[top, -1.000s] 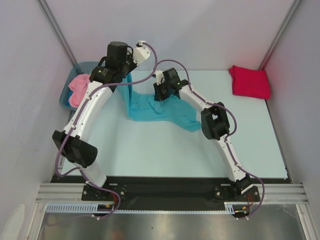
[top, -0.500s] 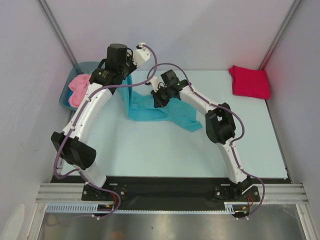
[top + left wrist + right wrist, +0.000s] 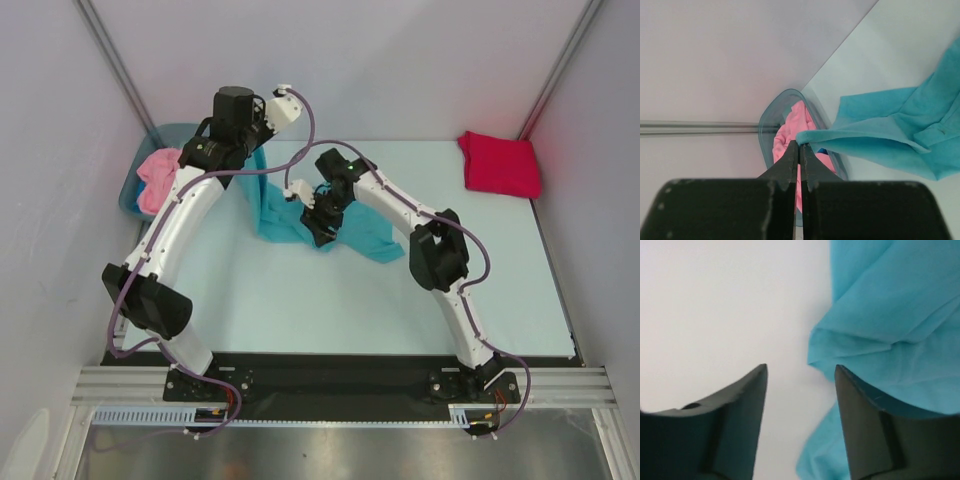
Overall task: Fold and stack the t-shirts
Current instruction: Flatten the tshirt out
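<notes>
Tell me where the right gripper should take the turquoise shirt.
Take the turquoise shirt at its bunched edge fold on the table, just ahead of the open right gripper. Come down from above, from the bare-table side: the fold is a raised ridge to pinch, away from the corner the left gripper pinches.

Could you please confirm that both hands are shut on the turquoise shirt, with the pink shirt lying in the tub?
Not quite. Only the left hand is shut on the turquoise shirt. The right wrist view shows the right hand open, with nothing between its fingers and the cloth's edge just beside them. The pink shirt does lie in the tub.
</notes>
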Available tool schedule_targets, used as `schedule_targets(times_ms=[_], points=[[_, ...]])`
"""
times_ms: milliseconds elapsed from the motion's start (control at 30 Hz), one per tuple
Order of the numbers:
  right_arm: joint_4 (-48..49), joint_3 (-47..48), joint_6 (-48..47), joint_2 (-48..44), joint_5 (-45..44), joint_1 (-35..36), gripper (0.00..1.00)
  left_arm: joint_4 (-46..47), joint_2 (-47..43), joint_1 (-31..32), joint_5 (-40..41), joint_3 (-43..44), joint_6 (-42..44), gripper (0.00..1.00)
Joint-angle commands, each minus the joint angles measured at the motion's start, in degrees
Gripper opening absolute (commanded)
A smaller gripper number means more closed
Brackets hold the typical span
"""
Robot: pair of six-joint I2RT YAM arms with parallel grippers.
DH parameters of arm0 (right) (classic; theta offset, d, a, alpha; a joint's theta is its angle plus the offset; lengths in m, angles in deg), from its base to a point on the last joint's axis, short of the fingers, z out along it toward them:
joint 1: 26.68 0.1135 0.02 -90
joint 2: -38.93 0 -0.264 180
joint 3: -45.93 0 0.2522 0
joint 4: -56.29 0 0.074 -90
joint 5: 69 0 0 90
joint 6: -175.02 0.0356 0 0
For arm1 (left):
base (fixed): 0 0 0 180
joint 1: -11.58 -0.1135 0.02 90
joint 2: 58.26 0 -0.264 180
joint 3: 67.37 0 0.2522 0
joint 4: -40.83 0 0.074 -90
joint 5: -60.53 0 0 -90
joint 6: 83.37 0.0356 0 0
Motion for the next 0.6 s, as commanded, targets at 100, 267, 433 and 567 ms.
schedule_targets(times_ms=[100,267,433,567], points=[[-5.29,-0.96,-3.73,-0.23,-2.83,-2.27,0.77,3.36,-1.28,0.39,-0.55,1.59,1.44,0.0],[3.24,3.16,9.44,2.57,-4.24,-6.4,0.75,3.71,-0.84,0.39,-0.99,1.77,1.0,0.01],[8.07,9.14,21.14,6.53,-2.68,-10.62,0.66,3.71,-0.67,0.39,-1.26,1.59,0.91,0.0],[10.27,9.85,26.43,7.51,0.58,-11.07,0.62,3.8,-0.49,0.39,-1.43,1.24,0.91,0.0]])
